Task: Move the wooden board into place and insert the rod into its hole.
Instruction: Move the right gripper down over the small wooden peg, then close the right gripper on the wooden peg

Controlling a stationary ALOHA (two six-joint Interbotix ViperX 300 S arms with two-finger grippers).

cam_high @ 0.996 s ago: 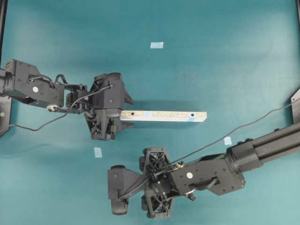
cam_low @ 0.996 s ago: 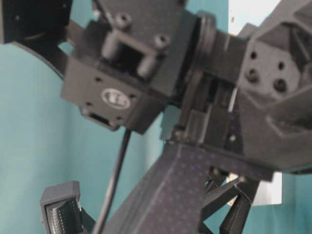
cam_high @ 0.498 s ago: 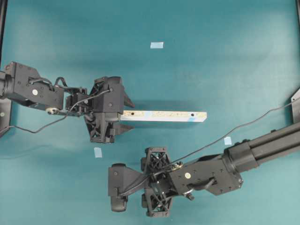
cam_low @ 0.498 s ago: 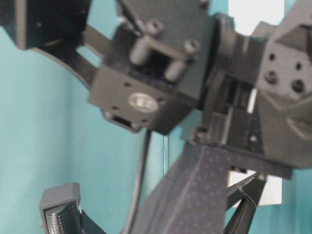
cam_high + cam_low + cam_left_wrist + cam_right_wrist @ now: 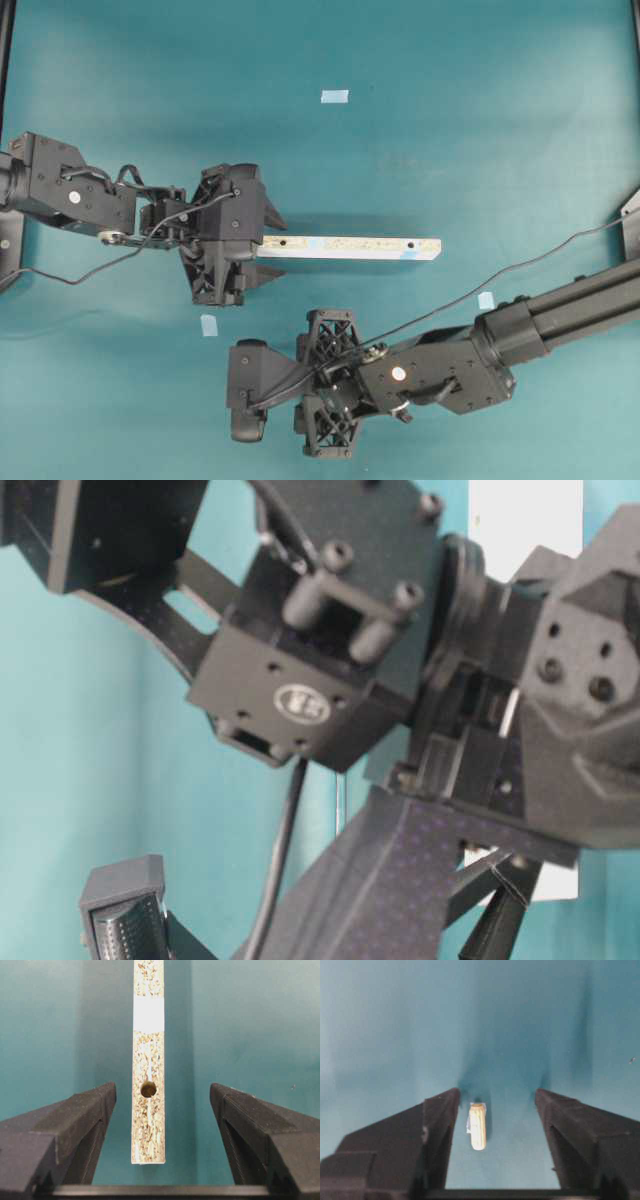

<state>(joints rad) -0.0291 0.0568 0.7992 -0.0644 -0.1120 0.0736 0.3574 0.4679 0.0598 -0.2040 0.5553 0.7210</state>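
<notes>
Step in hand, as judged: rod pickup. The rod (image 5: pixel 478 1126) is lying on the counter (image 5: pixel 530 1020) between the right pincer's (image 5: pixel 492 1110) parted jaws, nearer one jaw, not gripped. The board (image 5: pixel 348 247) is lying flat at mid-counter, its near end framed by the left pincer (image 5: pixel 162 1110), which is spread wide and untouched by it; the hole (image 5: pixel 148 1089) is facing up. Next, a centred squeeze on the rod is being called for.

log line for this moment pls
left gripper: open, straddling wooden board | right gripper: open around rod on table | hole: empty
</notes>
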